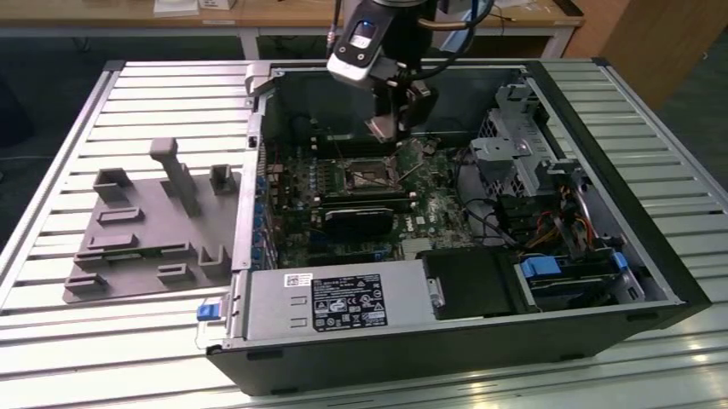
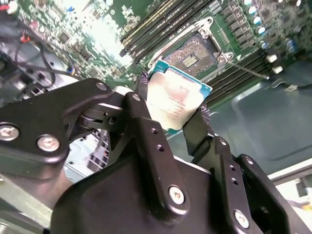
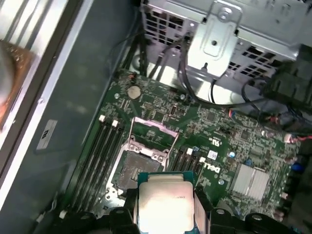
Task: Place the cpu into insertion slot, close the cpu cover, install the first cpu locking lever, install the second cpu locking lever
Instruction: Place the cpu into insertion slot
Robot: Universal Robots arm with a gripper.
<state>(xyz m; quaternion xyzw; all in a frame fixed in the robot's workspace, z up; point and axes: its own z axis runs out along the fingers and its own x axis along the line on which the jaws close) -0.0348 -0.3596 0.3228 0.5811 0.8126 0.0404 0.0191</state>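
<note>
the open computer case (image 1: 341,358) lies on its side on the slatted table (image 1: 68,341), with the motherboard (image 1: 424,223) exposed. the gripper (image 2: 173,105) is inside the case, its two fingers clamped on opposite edges of the cpu (image 3: 165,207). the chip hangs above the board, apart from the insertion slot (image 3: 135,171) and not yet seated. the slot is bare, and the cpu cover (image 3: 155,127) stands raised at one edge of it. judged status: all four steps are outstanding. the locking levers are hard to make out. one edge of the cpu is cut off in the first wrist view.
</note>
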